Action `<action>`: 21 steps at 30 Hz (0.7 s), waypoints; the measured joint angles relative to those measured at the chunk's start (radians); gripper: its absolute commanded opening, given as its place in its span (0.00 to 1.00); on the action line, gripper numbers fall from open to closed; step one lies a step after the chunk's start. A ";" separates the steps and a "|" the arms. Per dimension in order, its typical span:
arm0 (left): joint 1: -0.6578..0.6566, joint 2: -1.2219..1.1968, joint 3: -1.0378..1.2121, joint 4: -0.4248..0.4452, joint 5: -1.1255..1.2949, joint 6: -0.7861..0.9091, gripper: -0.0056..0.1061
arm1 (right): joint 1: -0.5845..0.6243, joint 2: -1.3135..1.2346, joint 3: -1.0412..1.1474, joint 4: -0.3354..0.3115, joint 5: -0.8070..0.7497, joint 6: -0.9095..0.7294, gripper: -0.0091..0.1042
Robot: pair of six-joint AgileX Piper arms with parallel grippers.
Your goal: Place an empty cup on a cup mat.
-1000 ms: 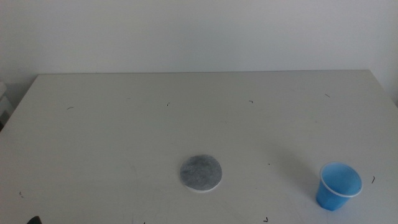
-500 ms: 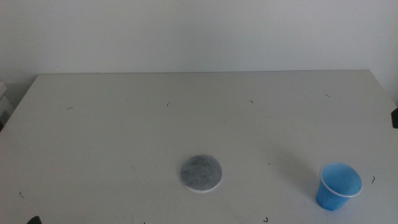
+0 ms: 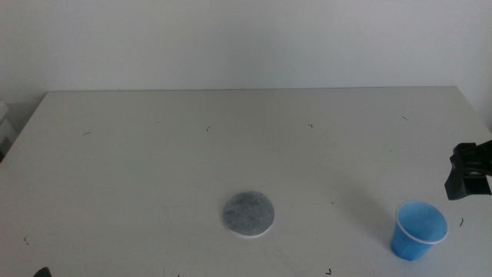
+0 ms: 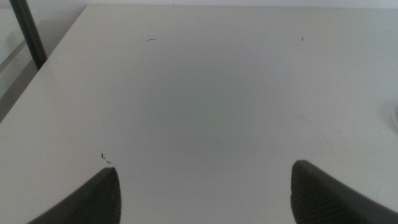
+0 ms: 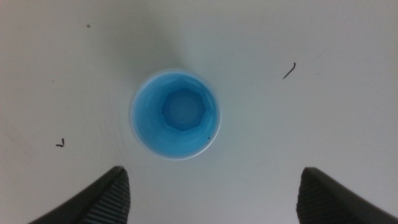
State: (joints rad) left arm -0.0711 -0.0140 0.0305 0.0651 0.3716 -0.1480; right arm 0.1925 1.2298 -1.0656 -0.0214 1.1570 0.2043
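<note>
While the right hand (image 5: 208,193) hovers open, the cup (image 5: 175,114) stands upright.

A: Any print, label or number on the cup (image 5: 175,114)?

B: None. Plain blue inside and out, from above and from the side (image 3: 417,229). No brand, no embossing that can be read.

A: The cup mat (image 3: 247,213)?

B: Mottled grey only. No lettering.

A: The table (image 3: 154,154)? Those dark flecks look like characters.

B: Checked. Small scratches and specks, not letters or digits, in all three views.

A: The right gripper (image 3: 469,171) casing?

B: Dark, too small and blurred to show any marking. Entry: no readable text anywhere.
</note>
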 measured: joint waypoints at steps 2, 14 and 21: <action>0.000 0.000 0.000 0.000 0.000 0.000 0.99 | 0.000 0.022 0.011 0.000 -0.001 0.000 0.89; 0.000 0.000 0.000 0.000 0.000 0.000 0.99 | 0.000 0.146 0.142 -0.004 -0.196 0.013 0.89; 0.000 0.000 0.000 0.000 0.000 0.000 0.99 | 0.000 0.232 0.177 -0.004 -0.303 0.020 0.82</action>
State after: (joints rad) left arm -0.0711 -0.0140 0.0305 0.0651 0.3716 -0.1480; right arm 0.1925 1.4623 -0.8885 -0.0255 0.8536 0.2248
